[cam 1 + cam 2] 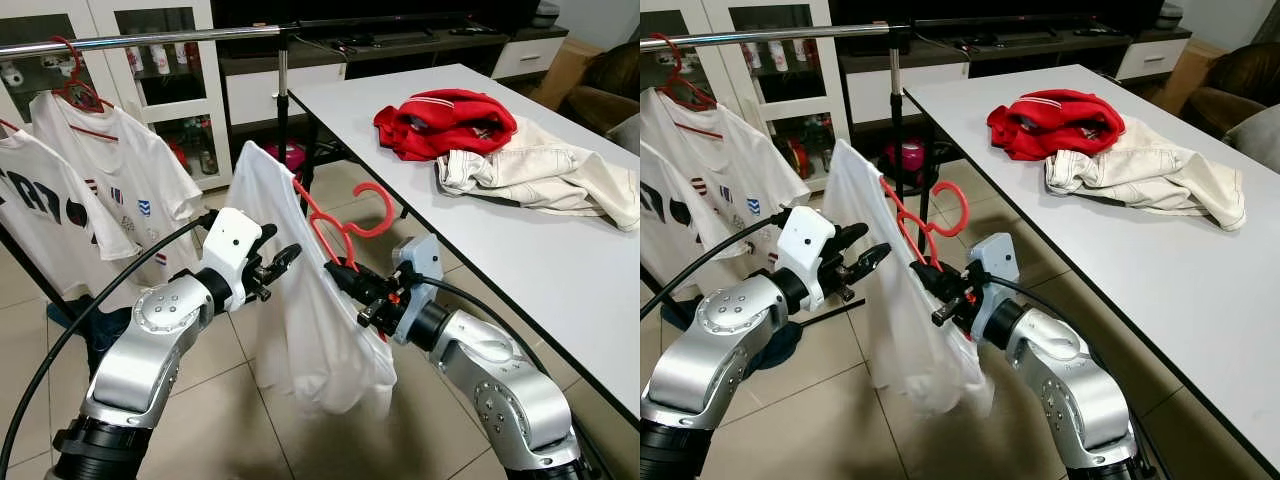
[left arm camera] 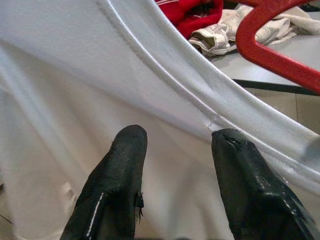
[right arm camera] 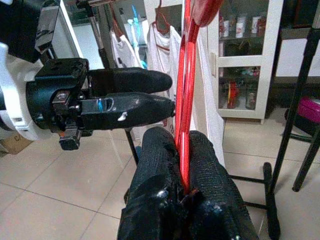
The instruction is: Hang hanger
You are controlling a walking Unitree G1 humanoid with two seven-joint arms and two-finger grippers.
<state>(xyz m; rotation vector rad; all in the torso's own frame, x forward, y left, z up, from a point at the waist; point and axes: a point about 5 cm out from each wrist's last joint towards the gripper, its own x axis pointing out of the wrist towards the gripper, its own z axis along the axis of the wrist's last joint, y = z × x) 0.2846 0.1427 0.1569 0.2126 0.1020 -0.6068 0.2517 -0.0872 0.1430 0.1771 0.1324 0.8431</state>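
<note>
A red plastic hanger carries a white T-shirt that droops toward the floor. My right gripper is shut on the hanger's red bar just below the hook, and the right wrist view shows its fingers pinching the hanger. My left gripper is open beside the shirt's shoulder. Its fingertips are spread just short of the white fabric, with nothing between them. The metal clothes rail runs across the upper left, well above the hanger.
Two white printed T-shirts hang on the rail from two red hangers. The rail's upright pole stands behind the shirt. At the right is a white table with a red garment and a cream garment. Behind stands a glass-door cabinet.
</note>
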